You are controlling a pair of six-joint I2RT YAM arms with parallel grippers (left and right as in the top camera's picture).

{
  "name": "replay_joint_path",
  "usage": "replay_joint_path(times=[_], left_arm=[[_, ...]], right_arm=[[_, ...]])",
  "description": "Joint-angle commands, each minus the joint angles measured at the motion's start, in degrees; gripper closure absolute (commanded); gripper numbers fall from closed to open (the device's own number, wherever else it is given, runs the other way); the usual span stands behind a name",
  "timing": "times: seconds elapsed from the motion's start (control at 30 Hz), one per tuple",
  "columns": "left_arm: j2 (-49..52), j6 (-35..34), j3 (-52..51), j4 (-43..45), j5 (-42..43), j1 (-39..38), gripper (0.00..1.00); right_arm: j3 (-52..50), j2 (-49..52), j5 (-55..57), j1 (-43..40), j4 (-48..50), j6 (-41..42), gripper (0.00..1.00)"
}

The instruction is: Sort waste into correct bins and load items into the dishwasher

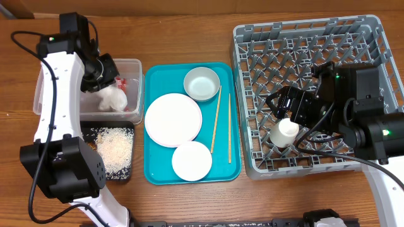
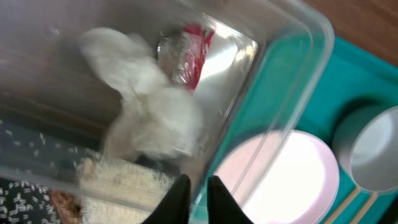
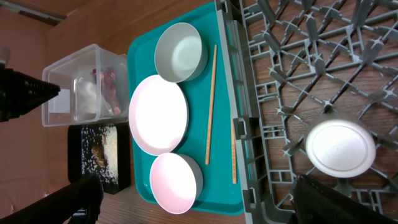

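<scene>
Blur smears napkin [image 2: 155,118] beyond closed, empty left claw [image 2: 198,198]; right claw [image 3: 196,193] gapes wide, tips cropped.

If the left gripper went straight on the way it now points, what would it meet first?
Probably the crumpled white napkin inside the clear tub; the left gripper points into it, though depth is unclear.

napkin [image 2: 155,115] blurred in left wrist view; tub [image 1: 134,64] partly hidden overhead.
</scene>
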Motion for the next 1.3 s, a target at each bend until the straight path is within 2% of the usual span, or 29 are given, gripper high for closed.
replay_joint_path(times=[0.0, 0.2, 0.23, 0.27, 0.3, 0.33, 0.47, 0.6, 0.73, 0.9, 1.03, 1.27], left_arm=[[-3.58, 4.31, 5.29, -4.04, 4.28, -0.13, 0.9], [-14.58, 3.96, 6.67, -9.64, 4.33, -3.19, 0.88], [-16.26, 3.96, 6.67, -10.12, 4.35, -4.13, 0.86], [-18.58, 3.96, 6.67, -11.1, 4.28, -5.62, 0.79], [-20.87, 4.0, 6.67, -11.91, 4.02, -7.32, 0.51], [-22.62, 3.98, 6.67, -12.52, 3.87, -8.76, 0.0], [-28.81, 1.81, 6.67, -14.56, 4.37, -15.78, 0.0], [-32.37, -5.14, 6.67, -14.69, 8.02, -22.14, 0.0], [-33.22, -2.49, 6.67, -14.91, 2.32, -24.5, 0.0], [-33.07, -0.57, 6.51, -17.86, 1.42, -24.46, 0.0], [-33.53, -0.42, 6.36, -10.47, -2.1, -24.5, 0.0], [-41.97, 7.93, -0.39, 10.21, -2.8, -24.09, 0.0]], right_arm=[[0.35, 0.07, 0.5, 0.33, 0.28, -0.31, 0.0], [0.35, 0.07, 0.5, 0.33, 0.28, -0.28, 0.0], [0.35, 0.07, 0.5, 0.33, 0.28, -0.28, 0.0], [0.35, 0.07, 0.5, 0.33, 0.28, -0.28, 0.0], [0.35, 0.07, 0.5, 0.33, 0.28, -0.28, 0.0], [0.35, 0.07, 0.5, 0.33, 0.28, -0.28, 0.0], [0.35, 0.07, 0.5, 0.33, 0.28, -0.28, 0.0], [0.35, 0.07, 0.5, 0.33, 0.28, -0.28, 0.0], [0.35, 0.07, 0.5, 0.33, 0.28, -0.28, 0.0], [0.35, 0.07, 0.5, 0.33, 0.28, -0.28, 0.0], [0.35, 0.07, 0.5, 0.33, 0.28, -0.28, 0.0], [0.35, 0.07, 0.5, 0.33, 0.28, -0.28, 0.0]])
